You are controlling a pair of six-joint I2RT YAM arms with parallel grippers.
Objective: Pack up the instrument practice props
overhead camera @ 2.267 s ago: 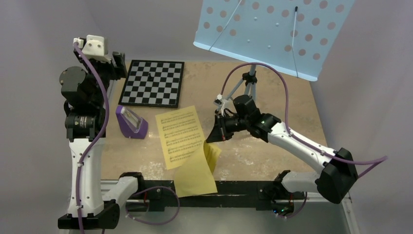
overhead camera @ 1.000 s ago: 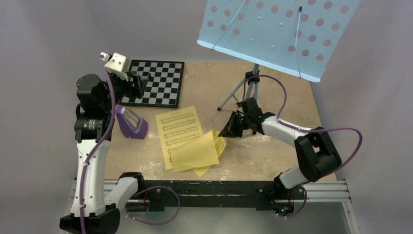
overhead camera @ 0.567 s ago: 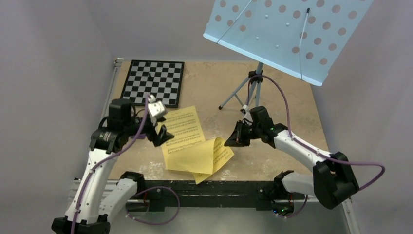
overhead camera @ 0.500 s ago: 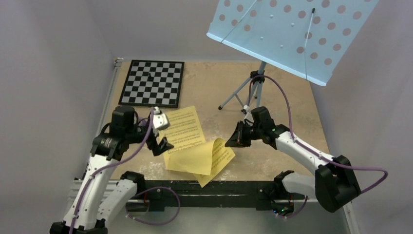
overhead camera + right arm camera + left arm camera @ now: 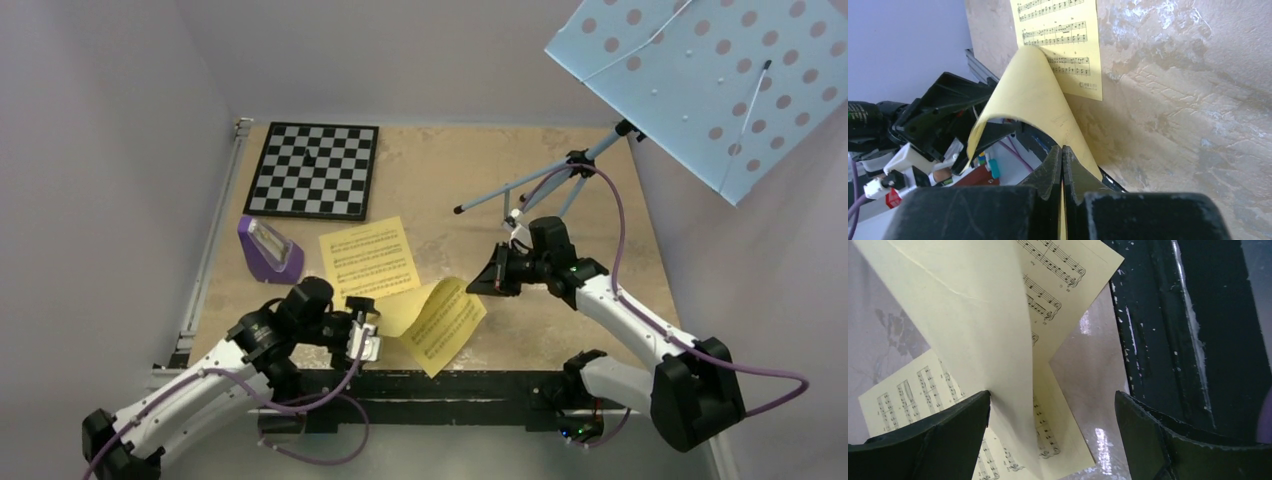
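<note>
Sheet music (image 5: 372, 262) lies near the table's (image 5: 560, 190) front edge, one sheet curled up and pinched in the closed right claw (image 5: 1062, 150). Left claw (image 5: 1052, 397) gapes wide around that curl, gripping nothing.

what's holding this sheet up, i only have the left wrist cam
Observer: The right end effector is shut on one edge of the yellow sheet of music and holds that part up in a curl.
Operator: and the other sheet
Observer: The other sheet lies flat on the table, printed side up. Your open left end effector is at the near edge of the table, beside the curl.
Operator: where are the other props
Observer: The purple metronome stands left of the sheet, near the checkerboard. The light blue music stand is at the far right and tilts steeply to the right.
</note>
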